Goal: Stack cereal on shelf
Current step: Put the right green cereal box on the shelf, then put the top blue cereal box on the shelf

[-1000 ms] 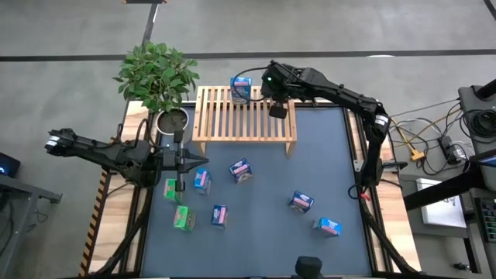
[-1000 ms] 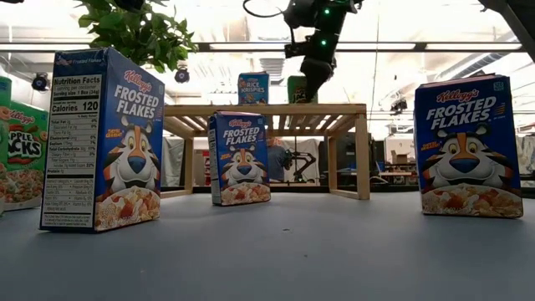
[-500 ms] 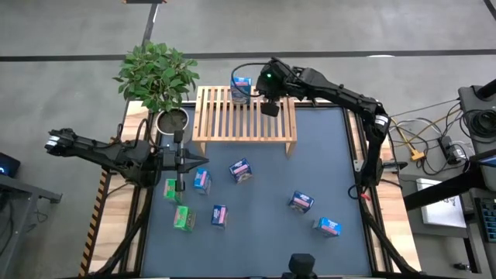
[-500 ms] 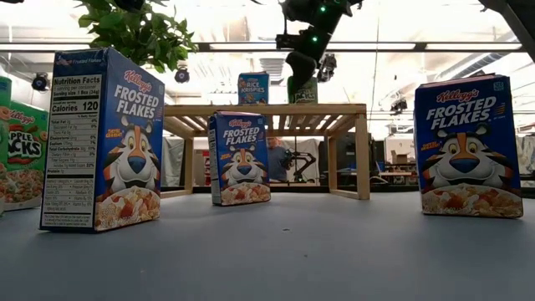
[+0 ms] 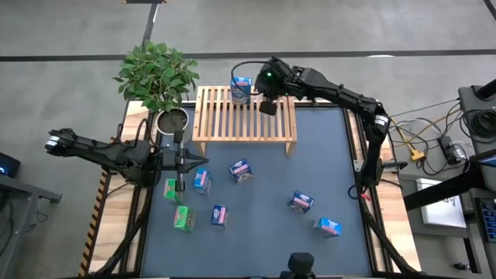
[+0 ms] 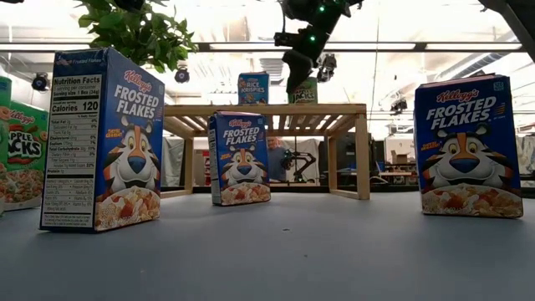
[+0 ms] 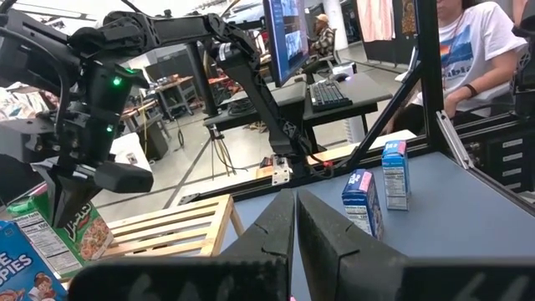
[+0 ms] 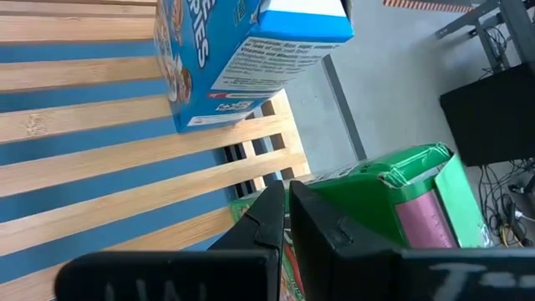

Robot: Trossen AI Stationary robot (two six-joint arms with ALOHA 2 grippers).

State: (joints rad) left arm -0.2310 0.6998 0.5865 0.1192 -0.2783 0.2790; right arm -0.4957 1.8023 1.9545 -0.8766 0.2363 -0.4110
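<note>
The wooden slatted shelf [image 5: 244, 115] stands at the table's far edge. A blue cereal box [image 5: 241, 88] stands upright on its far left part. A green cereal box [image 6: 307, 90] stands beside it on the slats, its top flap [image 8: 418, 159] raised. My right gripper [image 6: 292, 79] is shut and slants down over the shelf at the green box's upper left corner. My left gripper [image 5: 180, 172] is shut and points level above the table's left side, holding nothing. Several more cereal boxes [image 5: 240, 170] stand or lie on the blue table. My right gripper's shut fingers [image 8: 288, 209] lie slanting down beside the green box's top [image 7: 84, 219], on the side toward the blue box. Whether they touch the box, I cannot tell.
A potted plant [image 5: 159, 74] stands at the shelf's left end. Loose boxes lie at the left [image 5: 183, 218] and at the near right [image 5: 328, 226] of the table. The shelf's right slats [image 5: 283, 116] are bare. A seated person [image 7: 468, 50] shows beyond the table.
My right gripper has gone a little up and toward the table's left and far edge, from in front of the green box to its upper corner, and has tipped its fingers up somewhat. It stays shut. The green box now shows more in the low view.
</note>
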